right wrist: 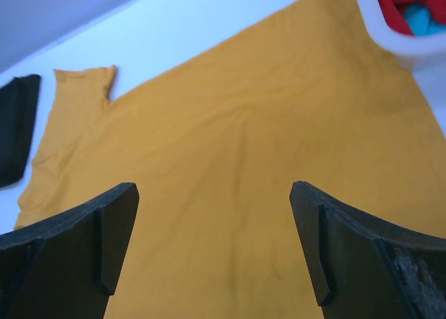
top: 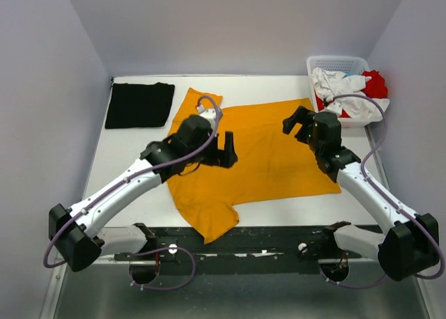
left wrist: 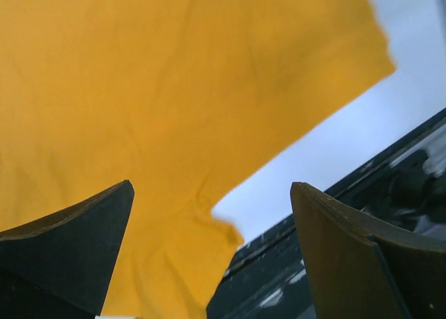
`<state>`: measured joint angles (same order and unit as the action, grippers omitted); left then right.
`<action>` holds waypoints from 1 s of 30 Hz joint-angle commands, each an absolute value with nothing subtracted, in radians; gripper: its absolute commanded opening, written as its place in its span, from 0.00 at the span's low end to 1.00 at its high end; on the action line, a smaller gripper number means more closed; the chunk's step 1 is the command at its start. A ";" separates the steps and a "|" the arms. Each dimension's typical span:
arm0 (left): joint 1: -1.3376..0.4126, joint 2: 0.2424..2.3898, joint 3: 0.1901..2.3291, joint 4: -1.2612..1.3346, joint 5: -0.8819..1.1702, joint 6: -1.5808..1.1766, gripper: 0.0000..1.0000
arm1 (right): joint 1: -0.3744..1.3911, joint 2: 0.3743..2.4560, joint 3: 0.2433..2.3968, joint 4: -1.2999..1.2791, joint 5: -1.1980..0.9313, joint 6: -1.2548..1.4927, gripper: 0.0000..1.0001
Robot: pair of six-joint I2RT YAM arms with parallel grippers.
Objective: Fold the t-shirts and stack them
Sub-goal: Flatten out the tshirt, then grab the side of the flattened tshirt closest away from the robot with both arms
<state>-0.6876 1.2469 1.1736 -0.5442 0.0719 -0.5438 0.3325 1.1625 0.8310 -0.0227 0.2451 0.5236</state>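
A mustard t-shirt (top: 268,155) lies spread flat across the middle of the white table, one sleeve toward the back left and one hanging near the front edge. A black t-shirt (top: 139,104) lies folded at the back left. White and red t-shirts (top: 348,89) are heaped in the basket. My left gripper (top: 228,150) hovers open over the mustard shirt's left half, with nothing between its fingers (left wrist: 77,249). My right gripper (top: 296,122) hovers open over the shirt's right part, also with nothing in it. In the right wrist view the mustard cloth (right wrist: 244,159) fills the space below the open right gripper (right wrist: 214,187).
A white lattice basket (top: 339,61) stands at the back right corner, its rim (right wrist: 404,44) close to the shirt's edge. The dark front rail (left wrist: 313,263) runs along the near table edge. Grey walls enclose the table on three sides.
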 commanded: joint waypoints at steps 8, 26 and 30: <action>-1.199 1.243 0.935 -0.935 -0.263 -0.865 0.98 | 0.331 1.024 0.711 -0.249 0.405 0.623 1.00; -1.390 1.481 0.813 -0.820 -0.027 -0.746 0.46 | 0.331 1.064 0.723 -0.324 0.489 0.656 1.00; -1.390 1.505 0.857 -0.869 -0.091 -0.757 0.07 | 0.331 1.054 0.729 -0.382 0.558 0.711 1.00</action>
